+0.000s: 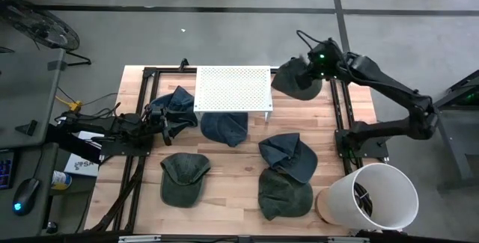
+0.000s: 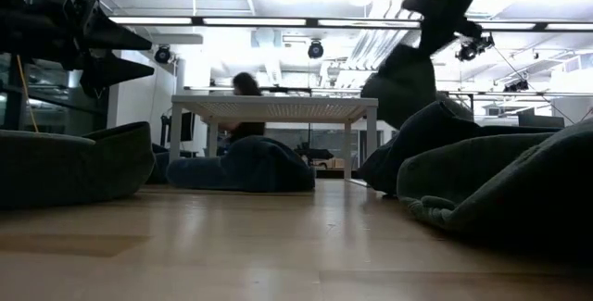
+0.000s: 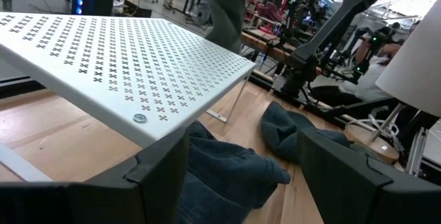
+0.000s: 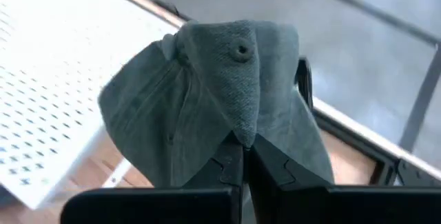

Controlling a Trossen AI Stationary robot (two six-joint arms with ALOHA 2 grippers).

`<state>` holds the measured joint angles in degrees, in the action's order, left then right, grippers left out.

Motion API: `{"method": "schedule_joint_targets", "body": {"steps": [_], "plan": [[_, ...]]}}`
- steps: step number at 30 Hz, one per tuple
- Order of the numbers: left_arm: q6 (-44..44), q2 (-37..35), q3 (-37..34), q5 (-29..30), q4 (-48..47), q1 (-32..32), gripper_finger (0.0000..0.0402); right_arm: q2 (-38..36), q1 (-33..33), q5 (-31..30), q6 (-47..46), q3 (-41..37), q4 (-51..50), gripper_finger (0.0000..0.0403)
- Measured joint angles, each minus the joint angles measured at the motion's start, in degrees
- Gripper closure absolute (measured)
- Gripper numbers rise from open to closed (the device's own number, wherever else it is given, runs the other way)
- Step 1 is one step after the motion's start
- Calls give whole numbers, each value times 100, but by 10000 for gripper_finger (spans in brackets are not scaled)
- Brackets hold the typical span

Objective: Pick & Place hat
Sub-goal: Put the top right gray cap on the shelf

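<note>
My right fingers (image 4: 244, 156) are pressed together on a fold of the grey-green hat (image 4: 220, 93), pinching it so the crown hangs in front of them with its top button facing my wrist camera. From above, that hat (image 1: 293, 78) is lifted clear of the counter (image 1: 232, 191), just off the far right corner of the white perforated stand (image 1: 233, 88), and from table height it dangles in the air beside the stand's top.

My left fingers (image 3: 234, 176) are spread wide with nothing between them, high over the left side of the counter and pointing under the near edge of the white stand toward a dark blue hat (image 3: 220, 176) lying there.

Further out, other hats lie on the wood: one beside my left fingers (image 1: 177, 102), a green one (image 1: 184, 176) near the front, and two more (image 1: 288, 155) (image 1: 284, 196) toward the right. A lamp with a white shade stands at the front right corner.
</note>
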<state>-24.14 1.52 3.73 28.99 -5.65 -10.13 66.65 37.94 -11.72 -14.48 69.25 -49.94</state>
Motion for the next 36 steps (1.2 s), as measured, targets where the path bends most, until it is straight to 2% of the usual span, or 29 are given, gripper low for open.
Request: {"method": "schedule_joint_targets", "body": {"steps": [11,17,26,33,36], "plan": [[0,0,0,-1,1,0,138,-566,-363,13,-352,1,507,403],[0,0,1,-1,0,-1,138,-673,-621,163,-457,0,519,403],[0,0,1,10,41,-1,138,-716,-1091,40,-509,1,849,403],[-20,2,-42,10,887,-1,138,-716,-1485,12,-502,1,1178,403],[-18,0,-39,247,1239,0,138,-716,-1629,-107,-503,0,1215,402]]}}
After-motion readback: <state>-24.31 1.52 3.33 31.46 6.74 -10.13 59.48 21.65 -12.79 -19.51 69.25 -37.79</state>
